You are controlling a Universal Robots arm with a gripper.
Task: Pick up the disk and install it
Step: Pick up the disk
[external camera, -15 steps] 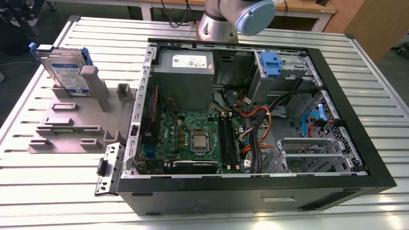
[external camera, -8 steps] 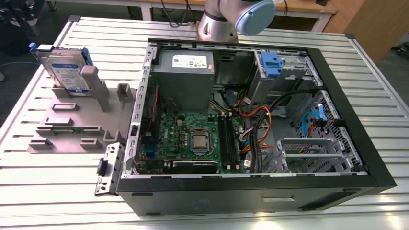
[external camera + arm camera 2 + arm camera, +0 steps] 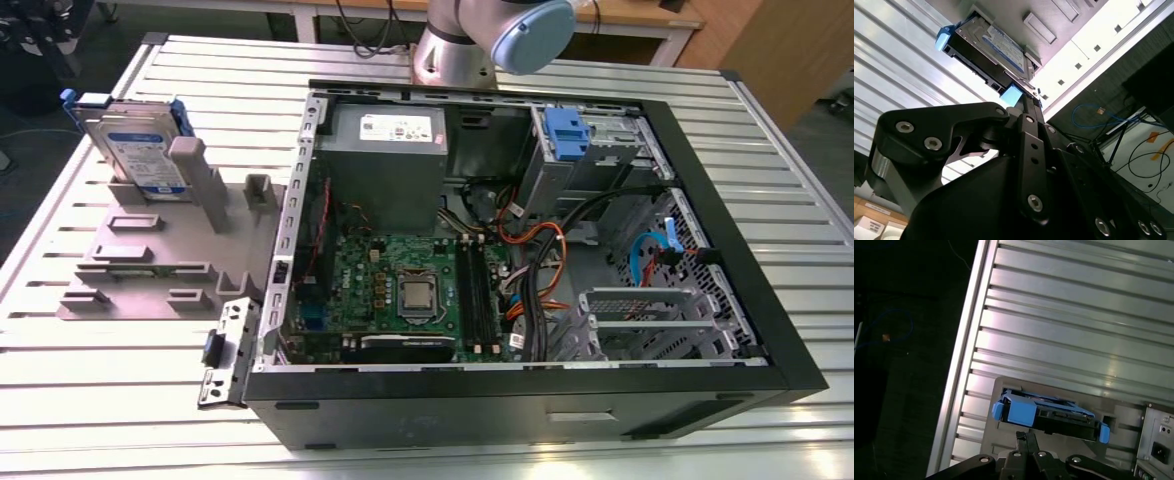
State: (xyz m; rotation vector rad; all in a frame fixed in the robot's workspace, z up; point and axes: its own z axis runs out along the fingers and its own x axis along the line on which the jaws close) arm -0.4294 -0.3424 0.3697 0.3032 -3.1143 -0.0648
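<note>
Disk (image 3: 138,150) upright in grey holder (image 3: 147,265) on slatted table (image 3: 107,400), exterior view's left of open PC case (image 3: 534,400), gripper (image 3: 1026,434) w/ fingers pressed together (nothing btwn them), tips just beside disk's edge in first wrist view, contact unclear

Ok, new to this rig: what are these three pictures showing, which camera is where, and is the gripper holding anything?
The exterior view comes from a separate camera. It shows a ribbed aluminium table carrying an open black computer case, boards and cables exposed, and, toward that view's left, a grey plastic holder. The disk, a flat silver metal hard drive with a white-and-blue label and blue plastic rails, stands on edge in that holder. The grey-and-blue robot arm rises behind the case. Both wrist views come from cameras riding on the arm; they look past the black gripper at the disk in its holder. The gripper is shut and holds nothing.
</note>
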